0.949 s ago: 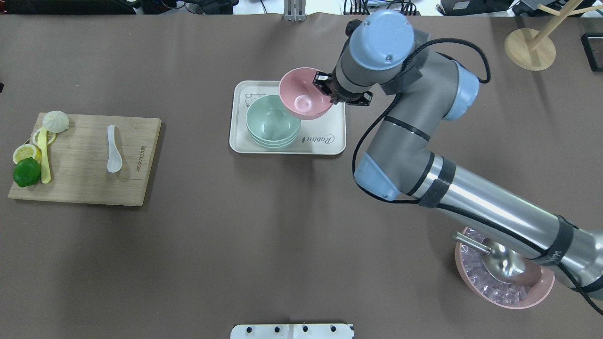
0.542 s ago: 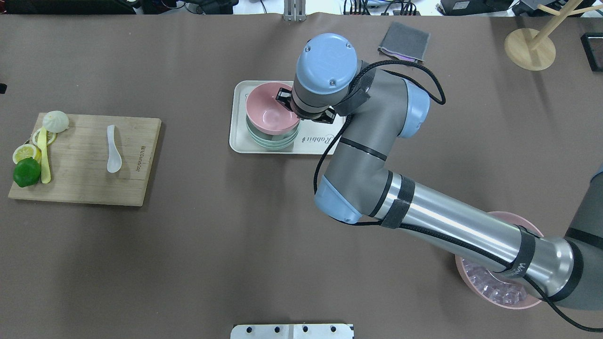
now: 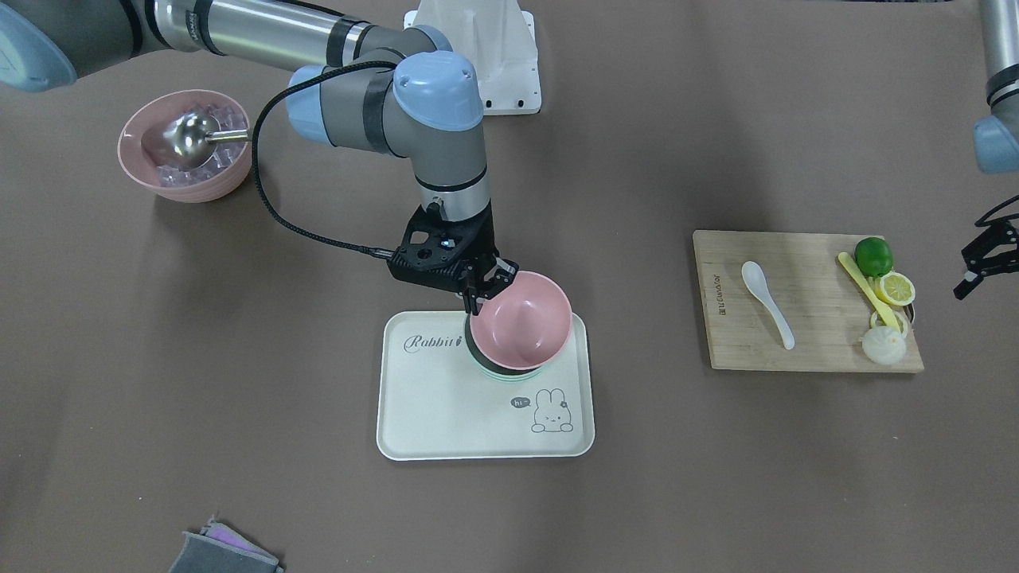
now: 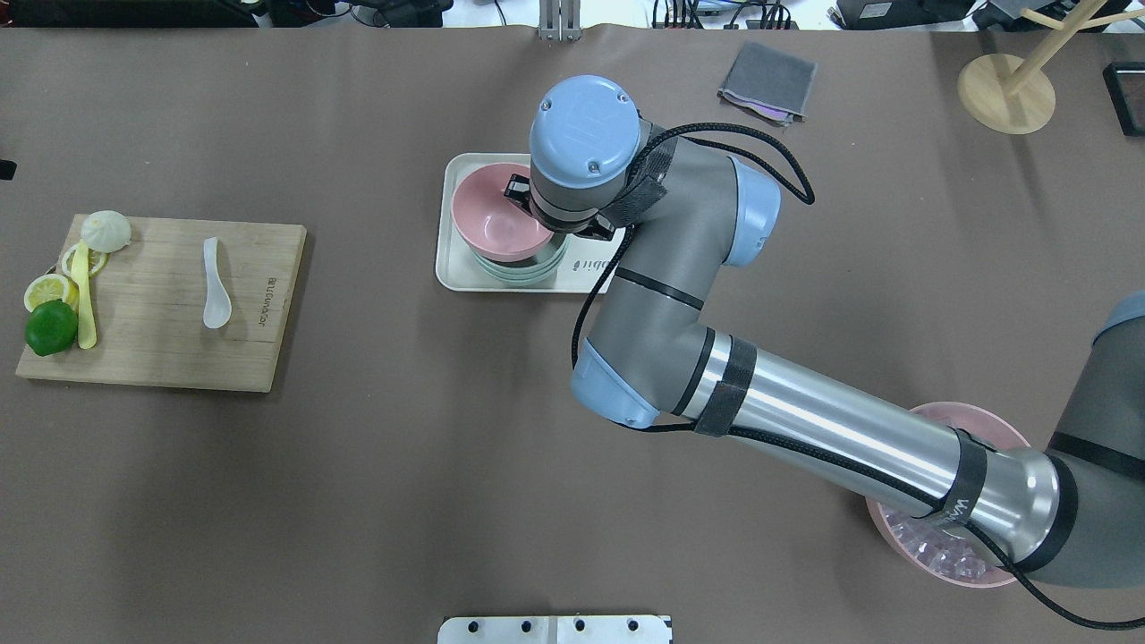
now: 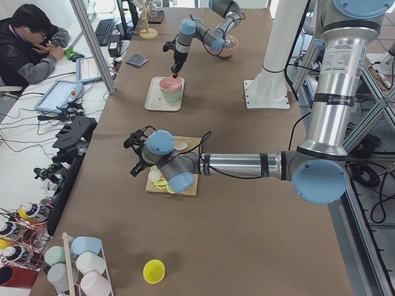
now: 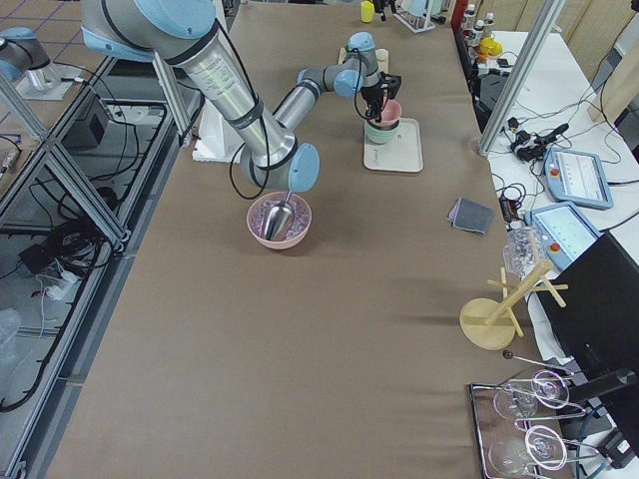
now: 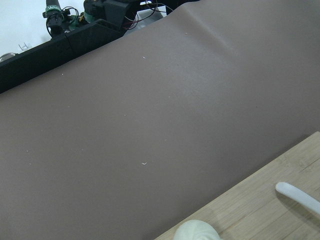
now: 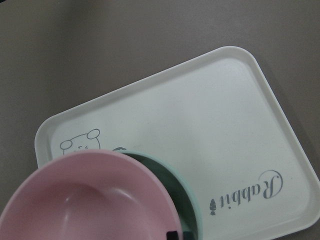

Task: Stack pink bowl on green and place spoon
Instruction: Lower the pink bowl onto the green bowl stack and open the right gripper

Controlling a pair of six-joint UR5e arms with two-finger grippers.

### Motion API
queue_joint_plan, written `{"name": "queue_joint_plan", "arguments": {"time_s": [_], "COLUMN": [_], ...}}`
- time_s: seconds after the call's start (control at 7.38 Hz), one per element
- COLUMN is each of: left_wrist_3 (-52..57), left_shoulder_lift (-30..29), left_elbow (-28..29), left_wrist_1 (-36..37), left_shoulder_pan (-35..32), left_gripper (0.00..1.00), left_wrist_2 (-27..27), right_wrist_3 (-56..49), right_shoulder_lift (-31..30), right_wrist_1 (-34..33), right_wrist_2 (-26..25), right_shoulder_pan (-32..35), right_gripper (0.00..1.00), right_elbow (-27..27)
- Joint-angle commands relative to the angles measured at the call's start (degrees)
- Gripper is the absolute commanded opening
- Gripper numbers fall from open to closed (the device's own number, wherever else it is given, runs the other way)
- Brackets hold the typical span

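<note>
The pink bowl (image 3: 521, 318) hangs tilted in my right gripper (image 3: 475, 293), which is shut on its rim. It sits just over the stacked green bowls (image 3: 509, 374) on the white tray (image 3: 446, 414). In the overhead view the pink bowl (image 4: 496, 219) is offset to the left of the green bowls (image 4: 532, 266). The right wrist view shows the pink bowl (image 8: 85, 200) overlapping the green rim (image 8: 182, 197). The white spoon (image 4: 216, 282) lies on the wooden board (image 4: 161, 358). My left gripper (image 3: 978, 269) hovers open and empty beyond the board's outer end.
The board also holds a lime (image 4: 50, 326), lemon slices, a yellow spoon (image 4: 85, 295) and a bun (image 4: 106, 230). A pink bowl of ice with a metal scoop (image 3: 183, 147) stands near my right arm's base. A grey cloth (image 4: 767, 79) and a wooden stand (image 4: 1006, 89) are at the far right.
My right arm has carried the pink bowl left, from beside the green bowls to over them, and a little past their centre. The spoon and left arm have not moved.
</note>
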Motion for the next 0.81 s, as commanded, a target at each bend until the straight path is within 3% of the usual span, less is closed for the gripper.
{"name": "queue_joint_plan", "arguments": {"time_s": [0.0, 0.68], "left_wrist_3": [0.0, -0.1], "left_shoulder_lift": [0.0, 0.0], "left_elbow": [0.0, 0.0], "left_wrist_1": [0.0, 0.0], "left_shoulder_pan": [0.2, 0.4], "left_gripper": [0.98, 0.97], "left_wrist_2": [0.0, 0.0], "right_wrist_3": [-0.3, -0.3], "right_shoulder_lift": [0.0, -0.2], "right_wrist_1": [-0.2, -0.2], "right_wrist_2": [0.0, -0.1], "right_shoulder_pan": [-0.1, -0.5], "right_gripper": [0.0, 0.0], "right_elbow": [-0.9, -1.1]}}
